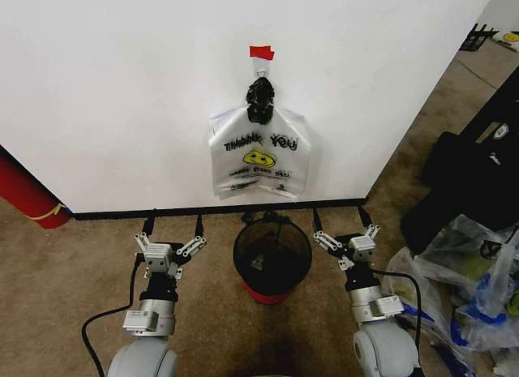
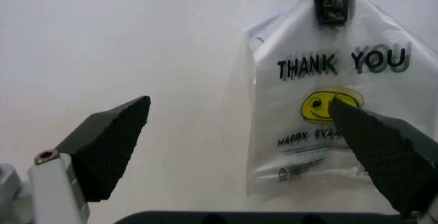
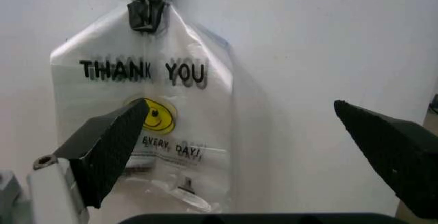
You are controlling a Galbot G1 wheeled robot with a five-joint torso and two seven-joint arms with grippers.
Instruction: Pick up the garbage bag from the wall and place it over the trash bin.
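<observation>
The garbage bag point(image 1: 259, 154), thin white plastic with black "THANK YOU" lettering and a yellow smiley, hangs on the white wall point(image 1: 122, 93) from a black clip under a red tape strip. It also faces both wrist cameras point(image 2: 329, 111) point(image 3: 147, 116). The black wire-mesh trash bin point(image 1: 272, 255) with a red base stands on the carpet right below the bag. My left gripper point(image 1: 170, 229) is open, low and left of the bin. My right gripper point(image 1: 345, 226) is open on the bin's other side. Both point at the wall and hold nothing.
A big red cylinder with a yellow band point(image 1: 28, 194) leans at the wall's left end. Black bags point(image 1: 478, 170) and clear plastic bags with green and blue things point(image 1: 470, 280) crowd the floor at the right. A black baseboard point(image 1: 122, 212) runs along the wall.
</observation>
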